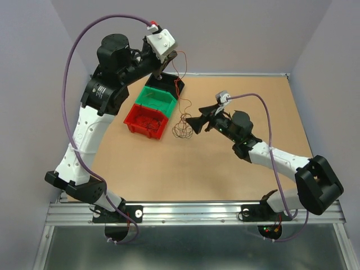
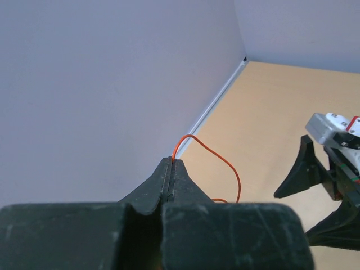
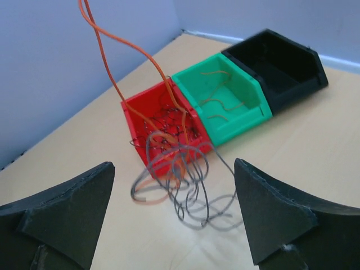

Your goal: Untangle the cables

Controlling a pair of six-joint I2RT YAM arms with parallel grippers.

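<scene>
From above, the left fingers [image 1: 162, 68] hang over the black bin [image 1: 172, 88]. An orange strand [image 1: 184, 101] drops from them to the cables [image 1: 183, 130], a loose clump hanging above the surface [image 1: 236, 174]. The clump hangs just in front of the right fingers [image 1: 196, 121] and beside the red bin [image 1: 145, 120].

At the left wrist, the left fingers [image 2: 163, 180] are pressed flat together on the orange strand [image 2: 216, 156], which springs from their tips in a bowed loop. It looks hair-thin, light and wiry, holding its own curve. It would probably slide out of the pinch under a hard pull.

At the right wrist, the right fingers [image 3: 67, 208] are spread wide and hold nothing. The cables [image 3: 183, 180] hang between and ahead of them, in front of the red bin [image 3: 135, 112], with the orange strand [image 3: 109, 73] climbing out of the clump. The grey loops look springy and likely to snag. The best hold is probably low down, where they bunch level with the fingers.
</scene>
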